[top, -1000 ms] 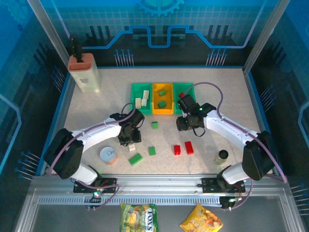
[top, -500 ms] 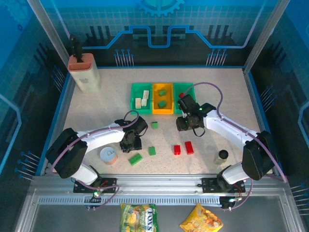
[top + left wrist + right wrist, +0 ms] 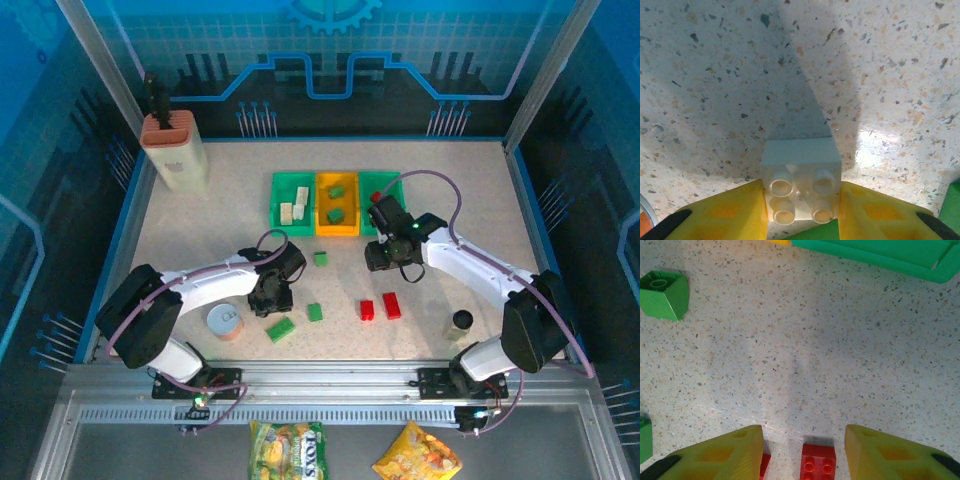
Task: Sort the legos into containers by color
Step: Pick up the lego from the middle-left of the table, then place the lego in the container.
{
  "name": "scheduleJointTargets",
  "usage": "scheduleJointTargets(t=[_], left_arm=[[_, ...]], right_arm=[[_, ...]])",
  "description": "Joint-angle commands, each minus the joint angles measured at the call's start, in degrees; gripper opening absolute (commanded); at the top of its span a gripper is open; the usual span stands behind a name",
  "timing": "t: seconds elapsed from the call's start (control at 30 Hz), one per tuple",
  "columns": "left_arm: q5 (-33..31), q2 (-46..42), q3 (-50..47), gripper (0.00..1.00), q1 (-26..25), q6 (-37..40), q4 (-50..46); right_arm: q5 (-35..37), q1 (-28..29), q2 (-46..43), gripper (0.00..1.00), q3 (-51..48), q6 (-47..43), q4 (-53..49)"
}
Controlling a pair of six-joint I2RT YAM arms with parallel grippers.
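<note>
Where the trays are: three little trays sit in a row at the far side of the table (image 3: 200, 240). They are the left green tray (image 3: 293, 177), the orange tray (image 3: 337, 231) in the middle, and the right green tray (image 3: 385, 178).
What is in them: cream bricks (image 3: 293, 210) lie in the left green tray and green bricks (image 3: 336, 213) lie in the orange tray. Each color gets its own home. The right arm (image 3: 470, 265) covers part of the right green tray, so I cannot tell what is inside.
Left jaws: squeezed tight on a cream brick (image 3: 800, 165), with one of the yellow fingers (image 3: 725, 215) on each flat side. The brick looks like it sits on the table, knobs toward the camera. Holding the flat sides should keep it from slipping.
Right jaws: part way open and holding nothing. They hang over the table with bare table below the gap and a red brick (image 3: 818, 462) nearer the front edge. The gap looks wider than the brick, so I think they could move over and come down around it.
Loose bricks: three loose green bricks (image 3: 315, 312) and two red bricks (image 3: 367, 310) lie on the table between the arms, apart from each other.
Nearby: a round can (image 3: 225, 322) stands close to the left arm, so a lift should go up and away from it.
Next step, I think: lift the cream brick and carry it to the left green tray, beside the other cream ones.
</note>
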Motion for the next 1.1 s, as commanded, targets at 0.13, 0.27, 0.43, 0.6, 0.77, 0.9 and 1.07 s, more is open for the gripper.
scheduleJointTargets(t=[0.13, 0.27, 0.43, 0.6, 0.77, 0.9, 1.07], left_arm=[[-0.92, -0.58, 3.32, 0.37, -0.21, 2.83, -2.17], [-1.30, 0.51, 5.72, 0.37, 0.55, 5.94, -2.83], [-0.61, 2.22, 9.71, 0.37, 3.08, 10.35, -1.77], [0.15, 6.00, 16.11, 0.37, 6.07, 15.54, -2.01], [0.66, 8.67, 21.65, 0.37, 9.83, 19.88, -2.44], [0.47, 11.40, 27.72, 0.37, 12.65, 23.69, -3.55], [0.77, 16.09, 36.01, 0.37, 15.86, 27.32, -5.29]], right_arm=[[0.66, 0.82, -0.41, 0.47, 1.09, -0.23, -0.90], [1.07, 0.80, -0.64, 0.47, 1.20, -0.27, -1.44], [1.54, 0.80, -1.53, 0.47, 1.26, -0.10, -2.73], [3.04, 0.81, -4.01, 0.47, 0.71, 0.05, -4.38], [4.52, 0.80, -5.30, 0.48, 0.43, 0.59, -5.66], [4.22, 0.89, -5.85, 0.48, 0.03, 0.97, -5.84], [5.01, 0.95, -6.30, 0.48, 0.12, 0.88, -6.45]])
